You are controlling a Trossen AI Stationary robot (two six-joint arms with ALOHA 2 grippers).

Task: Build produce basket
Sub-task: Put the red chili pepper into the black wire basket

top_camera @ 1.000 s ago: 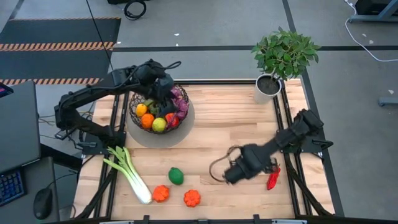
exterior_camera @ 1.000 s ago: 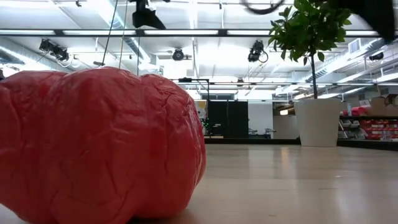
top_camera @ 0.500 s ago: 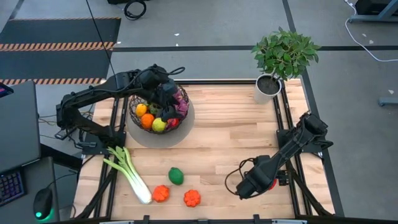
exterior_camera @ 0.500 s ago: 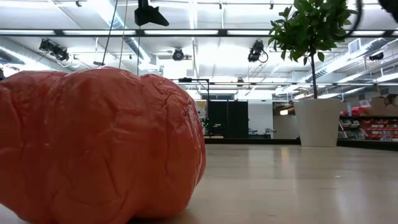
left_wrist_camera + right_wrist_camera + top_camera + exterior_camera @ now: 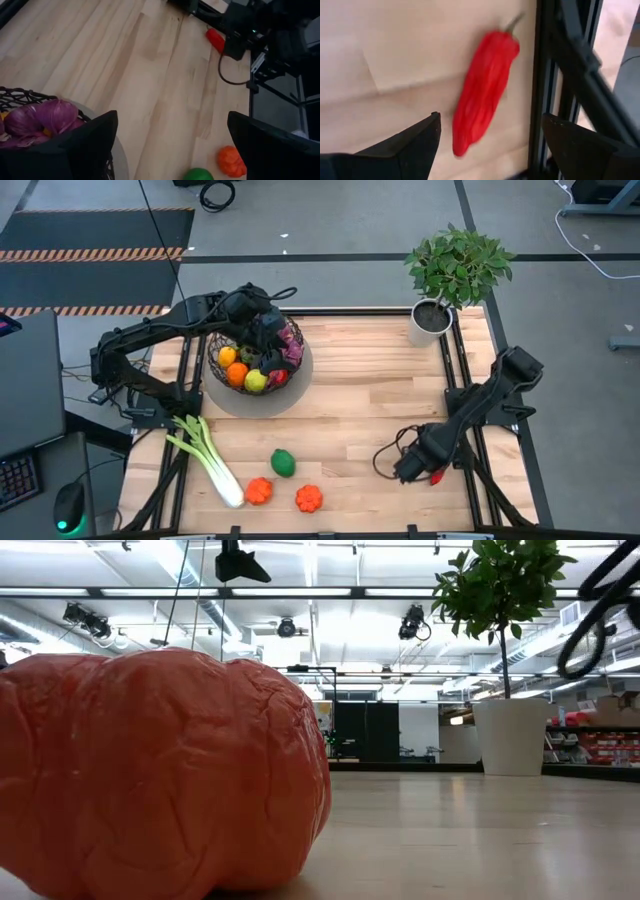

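Observation:
The dark wire basket [image 5: 222,370] stands at the table's far left and holds an orange, a lemon and purple produce [image 5: 45,117]. My left gripper [image 5: 266,332] hovers open and empty over its far right rim [image 5: 15,96]. A red chilli [image 5: 485,90] lies flat by the table's right rail, also seen in the high view [image 5: 438,477]. My right gripper [image 5: 416,468] is open just above it; its fingers [image 5: 395,150] stand either side of the chilli's tip without touching. A leek [image 5: 205,455], a lime [image 5: 283,463] and two orange pieces [image 5: 259,491] lie near the front left.
A potted plant [image 5: 450,275] stands at the far right corner. One orange lumpy piece [image 5: 160,780] fills the low view's left. The dark frame rail [image 5: 560,75] runs close beside the chilli. Bare wood lies in the table's middle [image 5: 370,390].
My right gripper has swung from the table's middle front toward the right edge, ending over the red chilli; its cable loop has trailed along with it. The chilli has stayed where it lay.

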